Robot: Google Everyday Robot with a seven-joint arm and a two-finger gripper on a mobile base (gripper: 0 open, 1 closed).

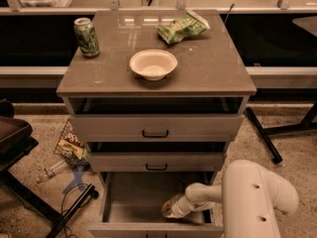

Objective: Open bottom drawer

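The grey cabinet [156, 81] has three drawers. The bottom drawer [148, 229] is pulled far out, its grey inside showing and its front cut off by the lower edge of the view. My white arm [257, 197] comes in from the lower right and reaches down into this drawer. My gripper [171, 211] is at the arm's tip inside the drawer, near its front right part. The top drawer [155, 127] and middle drawer [156, 161] each stand slightly out, each with a small black bar handle.
On the cabinet top stand a green can [86, 36], a white bowl [153, 64] and a green chip bag [181, 28]. A snack bag [71, 145], a plastic bottle [49, 171] and cables lie on the floor at left, by a dark chair [12, 143]. Black table legs [262, 133] stand at right.
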